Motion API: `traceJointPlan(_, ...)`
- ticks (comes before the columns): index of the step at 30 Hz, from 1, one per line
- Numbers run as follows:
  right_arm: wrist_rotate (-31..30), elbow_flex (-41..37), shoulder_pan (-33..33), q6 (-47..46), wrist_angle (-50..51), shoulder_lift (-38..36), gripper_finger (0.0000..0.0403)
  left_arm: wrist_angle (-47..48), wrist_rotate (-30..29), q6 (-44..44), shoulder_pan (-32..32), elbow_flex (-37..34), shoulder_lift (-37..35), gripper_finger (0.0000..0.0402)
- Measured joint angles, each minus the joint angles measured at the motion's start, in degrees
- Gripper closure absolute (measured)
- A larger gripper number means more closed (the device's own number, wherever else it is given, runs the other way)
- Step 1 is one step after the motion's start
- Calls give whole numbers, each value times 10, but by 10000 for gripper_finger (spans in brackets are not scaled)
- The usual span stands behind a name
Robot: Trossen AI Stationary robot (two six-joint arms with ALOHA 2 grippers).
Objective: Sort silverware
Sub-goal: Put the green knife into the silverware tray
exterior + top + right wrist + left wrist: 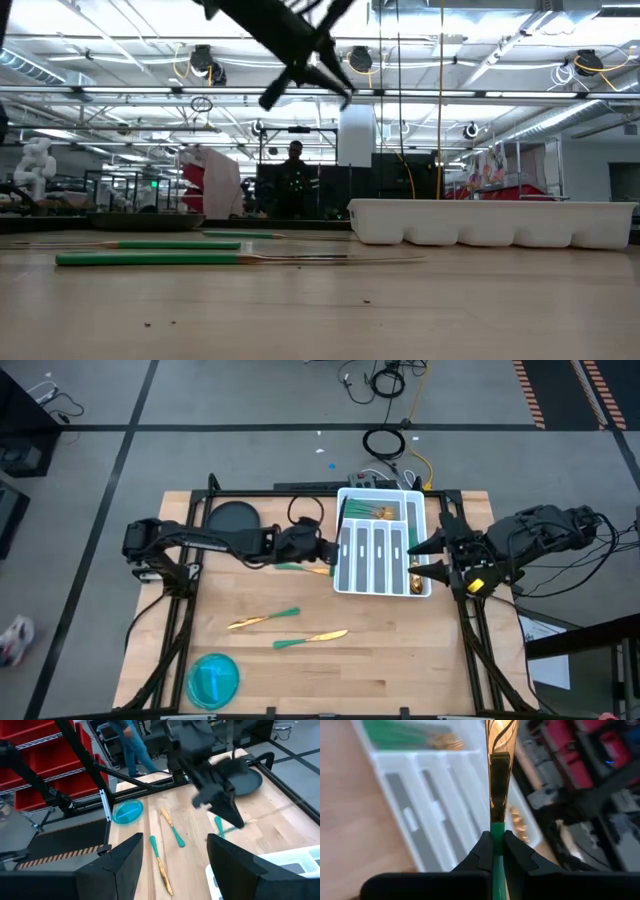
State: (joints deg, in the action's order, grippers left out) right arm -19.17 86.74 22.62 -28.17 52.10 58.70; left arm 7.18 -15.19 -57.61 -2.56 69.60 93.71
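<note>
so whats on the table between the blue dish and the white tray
In the high view, two teal-handled gold pieces lie on bare wood between the blue dish and white tray: one, another.

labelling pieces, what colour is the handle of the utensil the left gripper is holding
Teal-green, with a gold head; the left gripper pinches the utensil, clearest in the left wrist view.

Silverware gold heads, teal-green handles; tray white.

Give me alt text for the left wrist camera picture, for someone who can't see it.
The left gripper is shut on the green handle of a gold-headed piece of silverware, held above a white divided tray. More green-handled silverware lies in one tray compartment, on a wooden table.
</note>
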Motion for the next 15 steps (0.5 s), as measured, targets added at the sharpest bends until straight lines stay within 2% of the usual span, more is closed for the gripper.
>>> traceJointPlan(5,14,0,0,10,1,-6,190,-2,-3,-75,-20,0,50,382)
traceJointPlan(10,18,0,0,14,1,-11,190,-45,0,-123,-31,1,99,382)
traceJointPlan(15,30,0,0,21,3,-14,190,-31,10,-126,-30,46,143,382)
